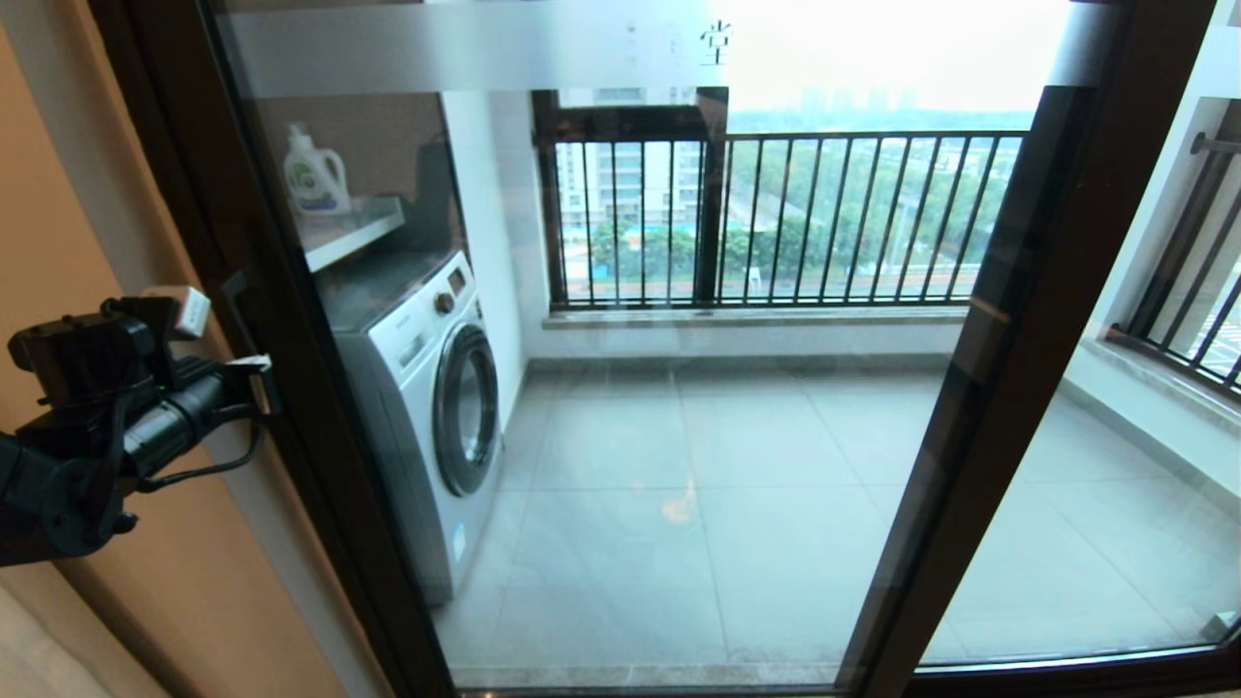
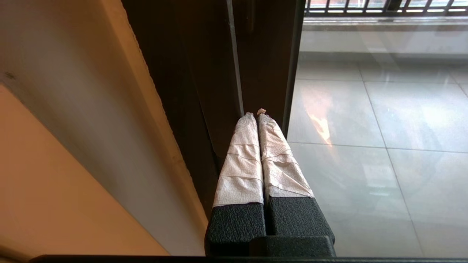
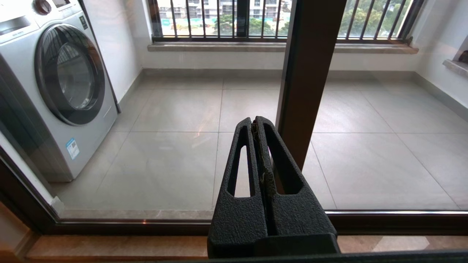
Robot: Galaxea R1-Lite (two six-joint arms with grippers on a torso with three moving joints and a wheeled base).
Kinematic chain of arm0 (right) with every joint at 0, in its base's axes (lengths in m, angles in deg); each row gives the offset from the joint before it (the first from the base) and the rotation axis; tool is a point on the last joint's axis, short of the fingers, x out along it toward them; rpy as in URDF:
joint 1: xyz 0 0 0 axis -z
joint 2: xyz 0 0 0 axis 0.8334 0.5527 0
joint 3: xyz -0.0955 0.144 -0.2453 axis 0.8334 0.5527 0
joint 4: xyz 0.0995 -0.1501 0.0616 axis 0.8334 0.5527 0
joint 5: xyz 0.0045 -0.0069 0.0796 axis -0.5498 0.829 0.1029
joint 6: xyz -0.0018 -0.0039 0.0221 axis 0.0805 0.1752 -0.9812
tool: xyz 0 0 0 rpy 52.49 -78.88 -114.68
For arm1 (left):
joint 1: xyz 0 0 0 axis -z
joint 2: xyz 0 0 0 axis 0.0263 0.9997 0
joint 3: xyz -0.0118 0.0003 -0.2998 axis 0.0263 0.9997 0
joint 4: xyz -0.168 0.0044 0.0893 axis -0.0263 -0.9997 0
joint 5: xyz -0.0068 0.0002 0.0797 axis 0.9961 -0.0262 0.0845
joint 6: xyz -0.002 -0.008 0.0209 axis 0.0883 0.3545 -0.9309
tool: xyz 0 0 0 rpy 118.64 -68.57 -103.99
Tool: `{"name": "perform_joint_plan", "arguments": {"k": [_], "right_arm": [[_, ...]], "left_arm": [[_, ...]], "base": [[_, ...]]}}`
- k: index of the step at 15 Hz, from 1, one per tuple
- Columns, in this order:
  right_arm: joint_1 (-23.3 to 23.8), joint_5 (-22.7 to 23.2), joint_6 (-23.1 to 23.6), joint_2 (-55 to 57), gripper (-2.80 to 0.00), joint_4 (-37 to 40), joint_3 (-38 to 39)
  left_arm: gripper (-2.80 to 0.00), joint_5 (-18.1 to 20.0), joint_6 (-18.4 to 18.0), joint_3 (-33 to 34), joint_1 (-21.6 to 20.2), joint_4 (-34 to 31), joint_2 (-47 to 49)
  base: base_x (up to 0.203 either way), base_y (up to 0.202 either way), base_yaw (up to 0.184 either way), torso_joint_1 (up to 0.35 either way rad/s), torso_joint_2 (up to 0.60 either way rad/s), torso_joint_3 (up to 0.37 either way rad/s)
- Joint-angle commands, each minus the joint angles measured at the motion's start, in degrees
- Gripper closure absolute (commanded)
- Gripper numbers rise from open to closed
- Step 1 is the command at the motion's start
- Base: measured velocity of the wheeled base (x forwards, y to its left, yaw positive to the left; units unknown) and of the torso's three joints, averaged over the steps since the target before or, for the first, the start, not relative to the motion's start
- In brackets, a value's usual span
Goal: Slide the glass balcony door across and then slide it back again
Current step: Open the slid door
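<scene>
The glass balcony door [image 1: 620, 407] fills most of the head view: a tall clear pane in a dark brown metal frame, its left stile running beside the orange wall [image 1: 58, 223] and its right stile overlapping a second dark-framed glass panel [image 1: 1115, 504] further right. A frosted strip [image 1: 465, 44] crosses the top of the pane and carries one readable Chinese character, 堂; any others are too faint to make out. The door's dark bar handle [image 1: 247, 330] shows as a short stretch on the left stile. The left gripper [image 1: 254, 373] is at that stile just beside the handle, its two tape-wrapped fingers [image 2: 243, 160] pressed together with nothing between them, tips against the dark frame in the left wrist view. The right gripper [image 3: 259, 122], seen only in its own wrist view, is likewise closed on nothing and hangs before the glass near the door's right stile. Behind the door, one front-loading washing machine [image 1: 436, 407] stands at the left with a small blue label low on its front, its print too small to read. Above it, a shelf [image 1: 349, 233] holds one white detergent bottle [image 1: 316, 174] with a green-marked label. Beyond the door, black railing bars [image 1: 776, 218] line the far window.
</scene>
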Motion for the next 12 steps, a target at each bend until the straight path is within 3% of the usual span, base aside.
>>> {"name": "perform_joint_plan", "arguments": {"k": [1,7,12], "right_arm": [[0.0,0.0,0.0,0.0,0.0,0.0,0.5],[0.0,0.0,0.0,0.0,0.0,0.0,0.5],[0.0,0.0,0.0,0.0,0.0,0.0,0.5]], "left_arm": [[0.0,0.0,-0.1,-0.4,-1.0,0.5,0.1],[0.0,0.2,0.1,-0.4,-2.1,0.5,0.0],[0.0,2.7,0.6,2.3,-0.5,0.5,-6.9]], "base": [[0.0,0.0,0.0,0.0,0.0,0.0],[0.0,0.0,0.0,0.0,0.0,0.0],[0.0,0.0,0.0,0.0,0.0,0.0]]}}
